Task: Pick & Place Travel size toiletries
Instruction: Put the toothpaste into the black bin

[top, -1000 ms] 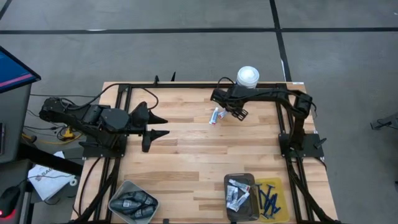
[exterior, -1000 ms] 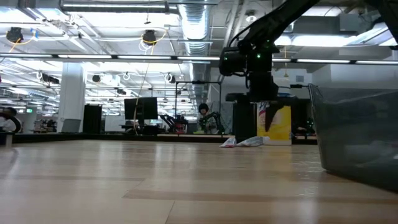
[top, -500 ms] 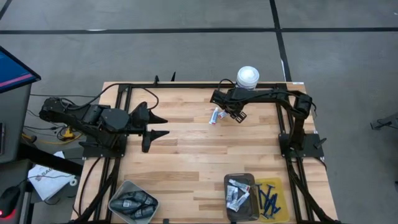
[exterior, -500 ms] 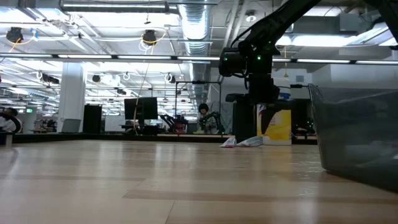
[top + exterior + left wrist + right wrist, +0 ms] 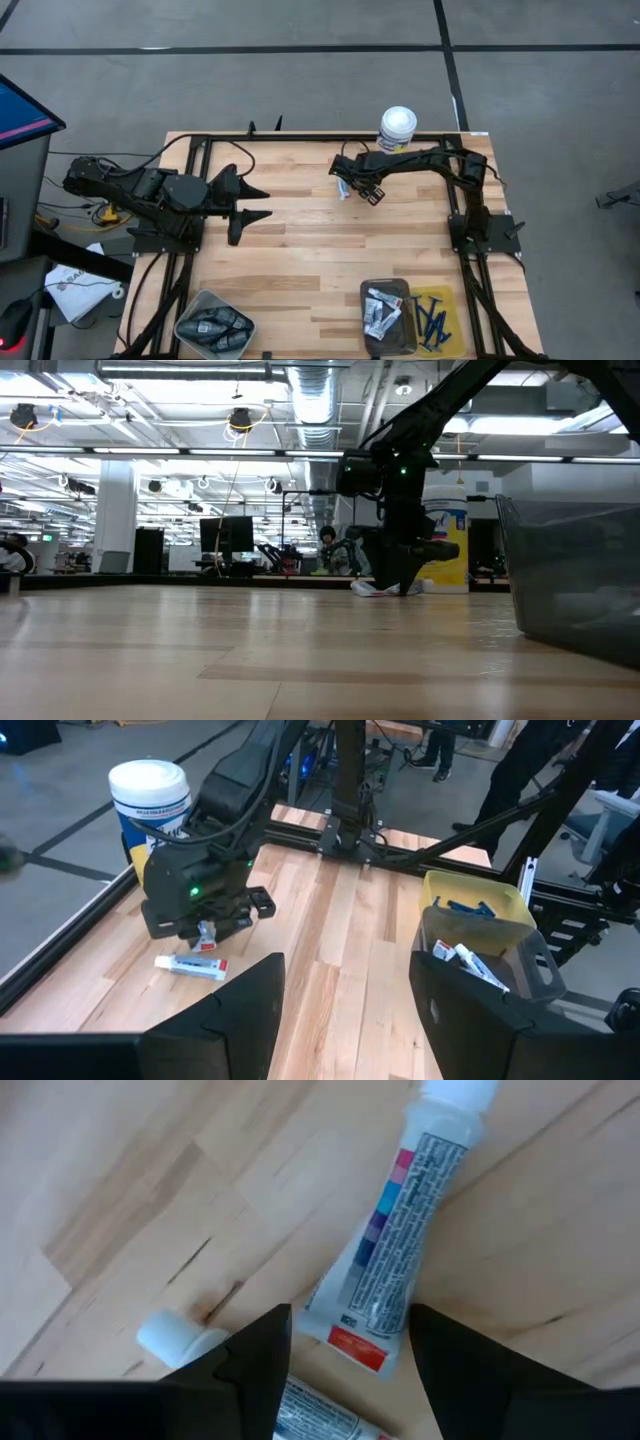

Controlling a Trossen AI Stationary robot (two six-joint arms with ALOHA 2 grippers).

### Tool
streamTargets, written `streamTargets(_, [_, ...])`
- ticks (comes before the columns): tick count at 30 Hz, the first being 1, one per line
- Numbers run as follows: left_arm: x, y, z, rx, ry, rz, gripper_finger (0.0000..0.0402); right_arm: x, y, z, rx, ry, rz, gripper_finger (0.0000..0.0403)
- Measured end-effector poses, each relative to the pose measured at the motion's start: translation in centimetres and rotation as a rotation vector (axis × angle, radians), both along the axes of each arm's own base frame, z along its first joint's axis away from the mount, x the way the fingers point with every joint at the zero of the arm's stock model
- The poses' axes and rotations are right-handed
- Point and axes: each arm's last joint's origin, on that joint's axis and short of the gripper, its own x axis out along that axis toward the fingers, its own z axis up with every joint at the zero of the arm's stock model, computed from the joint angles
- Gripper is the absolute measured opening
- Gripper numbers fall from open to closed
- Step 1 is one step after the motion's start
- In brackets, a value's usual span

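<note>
Your right claw (image 5: 348, 1342) hangs spread and empty right over a white tube (image 5: 395, 1240) at the upper middle of the high view, its fingers astride the crimped end, the tube's long axis running away from the claw toward its cap; a second tube (image 5: 290, 1400) lies just beside it. Two tubes lie loose on the worktop (image 5: 300, 250), far nearer this arm than the left claw (image 5: 252, 203), which waits spread at the left. You have three bins along the bottom edge.
</note>
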Motion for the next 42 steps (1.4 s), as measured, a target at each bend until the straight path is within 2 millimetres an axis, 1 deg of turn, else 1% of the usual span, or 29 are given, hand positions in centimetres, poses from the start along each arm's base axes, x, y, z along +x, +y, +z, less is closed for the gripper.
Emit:
streamTargets(4, [0.0,0.0,0.0,-0.001,0.000,-0.002,0.0213,0.0,0.2,-0.1,0.008,0.003,-0.001,0.0178])
streamTargets(11, [0.0,0.0,0.0,-0.001,0.000,-0.001,0.0213,-0.2,0.3,-0.1,0.018,0.033,0.046,0.0096])
streamTargets(14, [0.0,0.0,0.0,-0.001,0.000,-0.001,0.0213,-0.1,0.6,-0.1,0.018,0.041,0.078,0.0070])
streamTargets(21, [0.0,0.0,0.0,-0.001,0.000,-0.001,0.0213,0.0,1.3,-0.2,0.016,0.068,0.119,0.0040])
streamTargets(25, [0.0,0.0,0.0,-0.001,0.000,-0.001,0.0213,-0.1,1.4,-0.2,0.017,0.084,0.152,0.0009])
streamTargets(31, [0.0,0.0,0.0,-0.001,0.000,-0.001,0.0213,0.0,1.5,-0.2,0.015,0.103,0.228,0.0002])
streamTargets(34, [0.0,0.0,0.0,0.000,0.000,-0.001,0.0213,0.0,1.9,0.3,0.019,0.105,0.314,0.0001])
streamTargets(36, [0.0,0.0,0.0,-0.001,0.000,-0.001,0.0213,0.0,2.4,1.0,0.019,0.103,0.395,0.0001])
streamTargets(40, [0.0,0.0,0.0,-0.001,0.000,-0.001,0.0213,-0.3,3.5,3.9,-0.046,0.095,0.567,0.0001])
streamTargets(42, [0.0,0.0,0.0,-0.001,-0.001,0.000,0.0213,-0.8,4.1,5.3,-0.081,0.108,0.613,0.0000])
